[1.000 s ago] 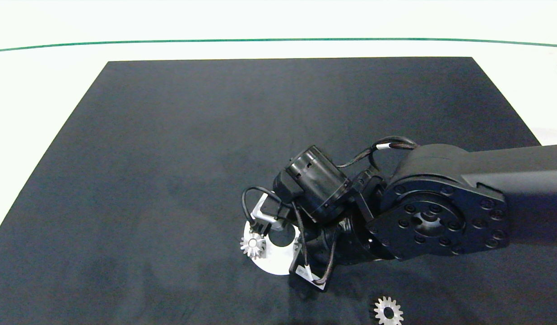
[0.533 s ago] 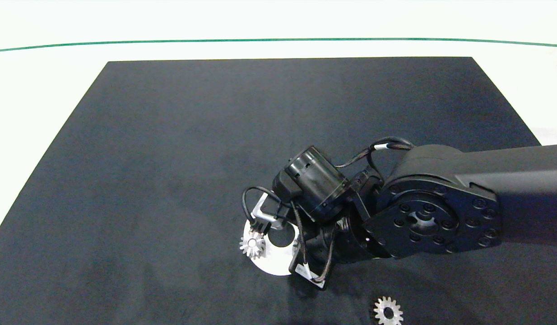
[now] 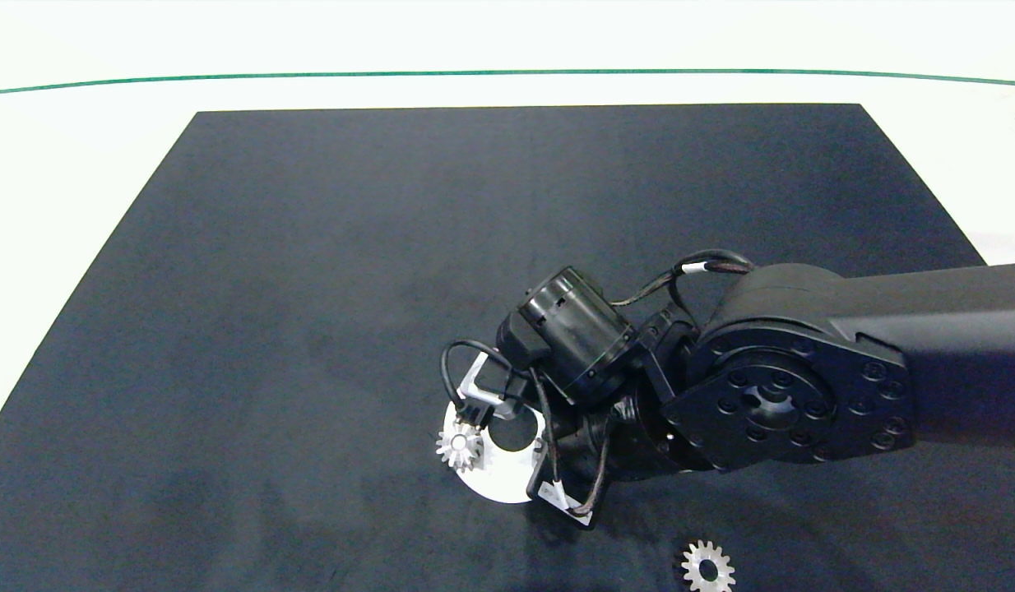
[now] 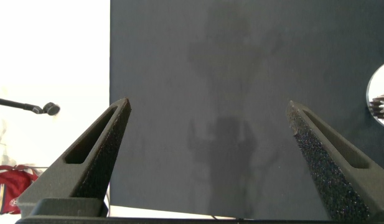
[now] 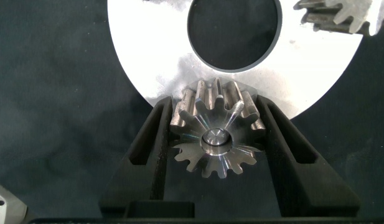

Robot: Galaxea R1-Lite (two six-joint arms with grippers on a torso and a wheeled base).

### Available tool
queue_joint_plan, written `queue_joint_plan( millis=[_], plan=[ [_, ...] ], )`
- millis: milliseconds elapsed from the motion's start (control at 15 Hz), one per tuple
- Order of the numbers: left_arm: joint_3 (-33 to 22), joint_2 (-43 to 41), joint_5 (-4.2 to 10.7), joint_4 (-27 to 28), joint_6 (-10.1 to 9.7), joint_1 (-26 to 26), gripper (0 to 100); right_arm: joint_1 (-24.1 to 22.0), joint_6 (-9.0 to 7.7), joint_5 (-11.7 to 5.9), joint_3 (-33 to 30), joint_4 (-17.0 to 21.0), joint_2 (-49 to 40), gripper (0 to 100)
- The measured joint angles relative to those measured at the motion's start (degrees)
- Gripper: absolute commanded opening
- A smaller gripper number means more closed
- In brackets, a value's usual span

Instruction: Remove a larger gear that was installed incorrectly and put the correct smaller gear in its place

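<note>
One smaller gear [image 5: 216, 134] in right tool [image 5: 215, 140], axis vertical, on plate [image 5: 148, 50].

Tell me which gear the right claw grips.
The pinned gear at the disc's edge, between the right claw's fingers; the second gear sits across the disc, the third gear lies off it.

A white counter [image 3: 80, 164] carries a large black mat [image 3: 392, 247]. On the mat's near middle lies a silver ring-shaped plate [image 3: 501, 477], and a loose spiky-toothed gear [image 3: 708, 566] lies near its right front edge.
</note>
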Motion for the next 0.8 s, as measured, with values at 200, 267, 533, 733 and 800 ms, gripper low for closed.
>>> queue_joint_plan(
  millis=[200,267,533,733,800],
  plan=[
    [0.0,0.1,0.00,-0.1,0.00,0.0,100,0.2,-0.01,0.05,0.0,0.1,-0.4,37],
    [0.0,0.1,0.00,-0.1,0.00,0.0,100,0.2,-0.01,0.09,0.0,0.2,-0.6,37],
    [0.0,0.1,0.00,-0.1,0.02,0.0,100,0.4,-0.15,0.11,-0.1,0.2,-1.5,37],
    [0.1,0.1,0.00,-0.1,0.02,0.0,100,0.5,-0.65,0.11,-0.2,0.3,-2.7,37],
    [0.1,0.0,0.00,-0.1,0.00,0.0,100,0.5,-0.72,0.09,-0.2,0.2,-3.2,37]
  ],
)
